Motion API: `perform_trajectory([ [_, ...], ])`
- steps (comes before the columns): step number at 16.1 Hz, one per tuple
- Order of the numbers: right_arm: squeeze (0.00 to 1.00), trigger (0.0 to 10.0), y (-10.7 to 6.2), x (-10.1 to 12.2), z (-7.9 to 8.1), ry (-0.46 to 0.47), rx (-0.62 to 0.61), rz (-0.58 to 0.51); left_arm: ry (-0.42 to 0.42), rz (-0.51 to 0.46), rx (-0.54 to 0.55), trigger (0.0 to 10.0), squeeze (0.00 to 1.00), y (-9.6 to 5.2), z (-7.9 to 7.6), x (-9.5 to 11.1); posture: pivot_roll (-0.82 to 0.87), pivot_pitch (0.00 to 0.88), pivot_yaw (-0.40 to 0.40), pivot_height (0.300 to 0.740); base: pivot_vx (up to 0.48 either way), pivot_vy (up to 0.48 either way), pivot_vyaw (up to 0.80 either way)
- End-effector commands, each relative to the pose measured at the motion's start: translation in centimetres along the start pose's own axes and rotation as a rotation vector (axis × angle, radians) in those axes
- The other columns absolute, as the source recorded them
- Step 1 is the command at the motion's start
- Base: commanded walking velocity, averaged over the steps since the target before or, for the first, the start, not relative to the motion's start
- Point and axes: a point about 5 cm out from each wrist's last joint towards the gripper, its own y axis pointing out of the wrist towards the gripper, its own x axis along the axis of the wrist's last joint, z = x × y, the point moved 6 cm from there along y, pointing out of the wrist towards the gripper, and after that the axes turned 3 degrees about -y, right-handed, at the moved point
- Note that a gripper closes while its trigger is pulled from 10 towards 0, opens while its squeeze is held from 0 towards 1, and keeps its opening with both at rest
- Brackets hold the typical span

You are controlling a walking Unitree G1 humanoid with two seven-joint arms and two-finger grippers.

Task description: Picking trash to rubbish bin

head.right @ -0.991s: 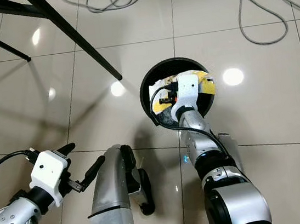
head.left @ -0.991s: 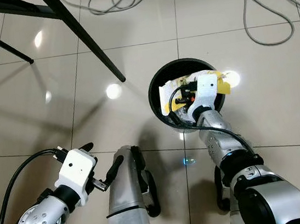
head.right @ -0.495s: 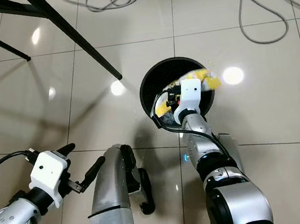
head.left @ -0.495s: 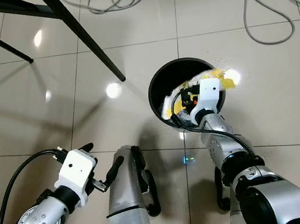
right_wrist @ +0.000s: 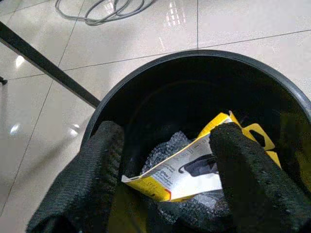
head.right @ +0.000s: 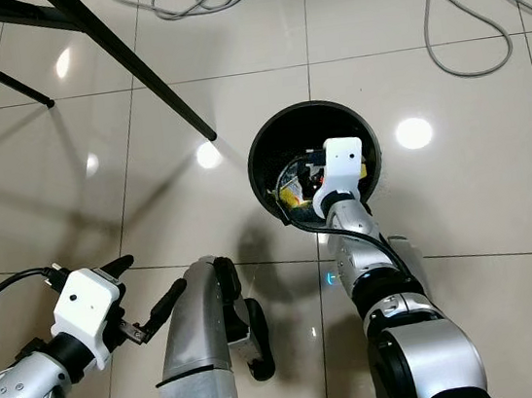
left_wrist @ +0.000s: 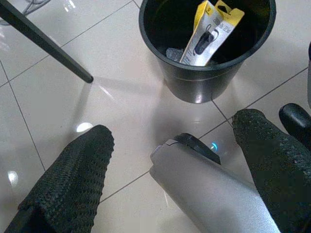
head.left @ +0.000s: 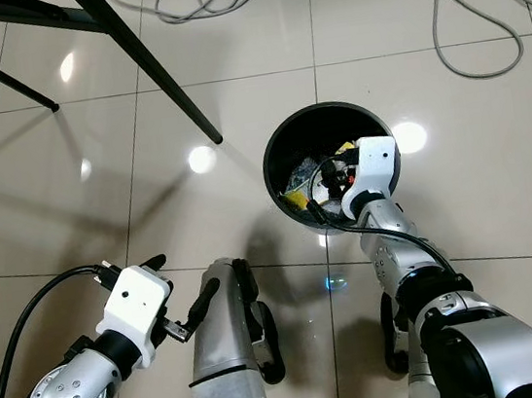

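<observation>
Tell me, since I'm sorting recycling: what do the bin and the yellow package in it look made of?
Bin: probably smooth black plastic, semi-gloss, with a soft sheen on its wall. Yellow package: apparently printed card, flat with creased edges and a hang hole; it rests on crinkled bubble wrap.

The print on the yellow package (right_wrist: 194, 167) is illegible.

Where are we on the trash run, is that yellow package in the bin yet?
Done: the yellow package lies inside the black bin on bubble wrap. In hand: nothing; the right gripper is open over the bin, the left gripper open well above the floor. Left: withdraw the right arm.
</observation>
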Motion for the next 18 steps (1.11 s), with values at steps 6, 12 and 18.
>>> perform_trajectory([
  [6,1.0,10.0,-0.6,-1.5,-0.1,-0.007,0.0,0.035,-0.014,0.027,-0.001,10.0,0.0,-0.1,-0.2,-0.8,0.23,0.504,0.215,0.56,0.0,0.0,0.0],
  [12,0.0,10.0,-1.6,-1.0,-3.6,-0.016,-0.084,-0.033,-0.022,-0.021,0.015,10.0,0.0,1.6,-0.1,-0.1,0.2,0.442,0.189,0.56,0.0,0.0,0.0],
  [18,0.0,10.0,-3.0,-0.6,-7.7,-0.04,-0.149,-0.064,-0.045,-0.079,0.033,10.0,0.0,4.3,-0.5,0.3,0.12,0.329,0.138,0.599,0.0,0.0,0.0],
])
